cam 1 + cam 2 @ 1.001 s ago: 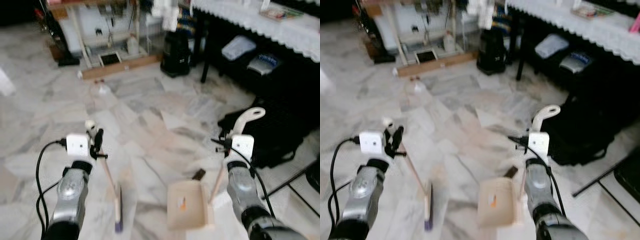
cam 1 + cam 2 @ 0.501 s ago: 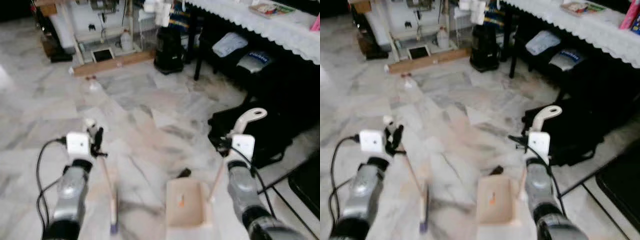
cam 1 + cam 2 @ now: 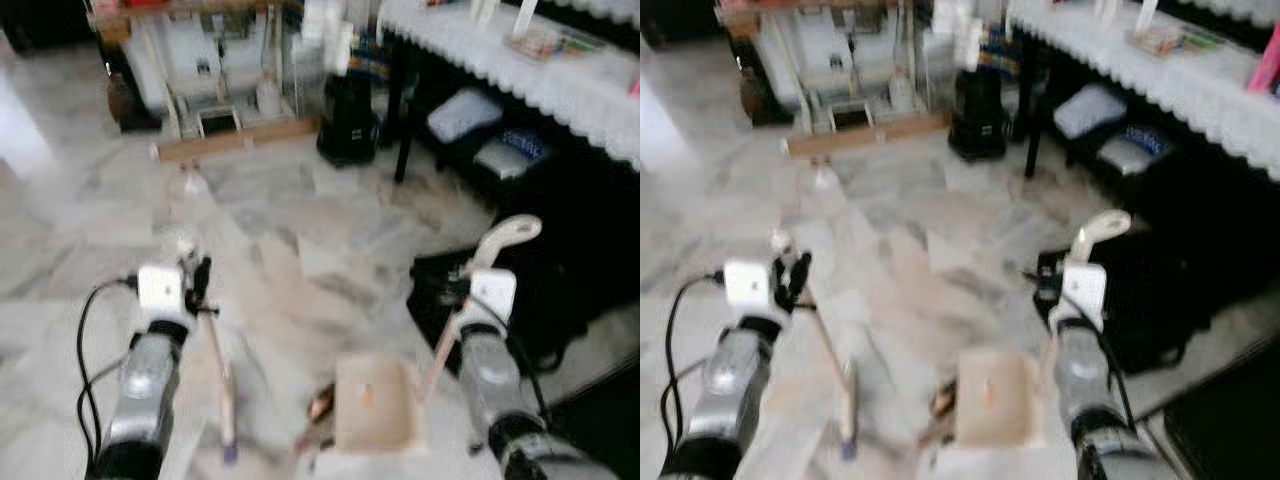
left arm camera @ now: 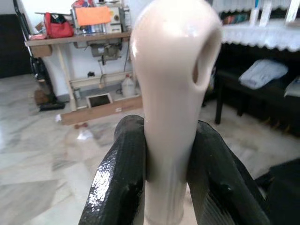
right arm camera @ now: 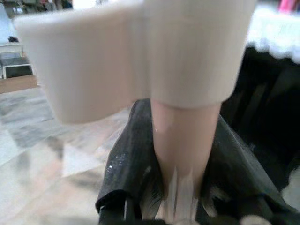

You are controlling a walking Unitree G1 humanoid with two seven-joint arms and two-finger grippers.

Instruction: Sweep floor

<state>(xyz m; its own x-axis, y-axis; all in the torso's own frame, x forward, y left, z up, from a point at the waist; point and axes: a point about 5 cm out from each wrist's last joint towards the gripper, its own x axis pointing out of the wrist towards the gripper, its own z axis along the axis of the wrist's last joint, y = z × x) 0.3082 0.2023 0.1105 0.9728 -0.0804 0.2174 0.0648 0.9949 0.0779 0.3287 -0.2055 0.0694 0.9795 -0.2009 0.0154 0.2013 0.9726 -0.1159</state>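
Both pairs of jaws were seen clamped on handles: the left gripper (image 4: 164, 187) was closed around the cream broom handle (image 4: 171, 93), with a black finger (image 4: 119, 178) pressed against each side of it, and the right gripper (image 5: 180, 187) was closed in the same way around the pale dustpan handle (image 5: 185, 140). From the head views, the broom (image 3: 222, 395) was held at the robot's left, its thin stick slanting down from the gripper to a head with purple bristles (image 3: 230, 452) resting on the marble floor (image 3: 270, 240). The dustpan (image 3: 375, 405) was held at the right, its beige tray set on the floor just ahead of the robot, with a small orange scrap (image 3: 366, 396) lying inside it. Some brownish debris (image 3: 318, 408) was seen on the floor just beside the tray's left edge, between broom head and dustpan, though blur kept its form unclear. A black bag (image 3: 520, 290) lay to the right, near a table covered with a white lace cloth (image 3: 520, 70), and a sewing machine stand (image 3: 210, 70) stood well beyond.
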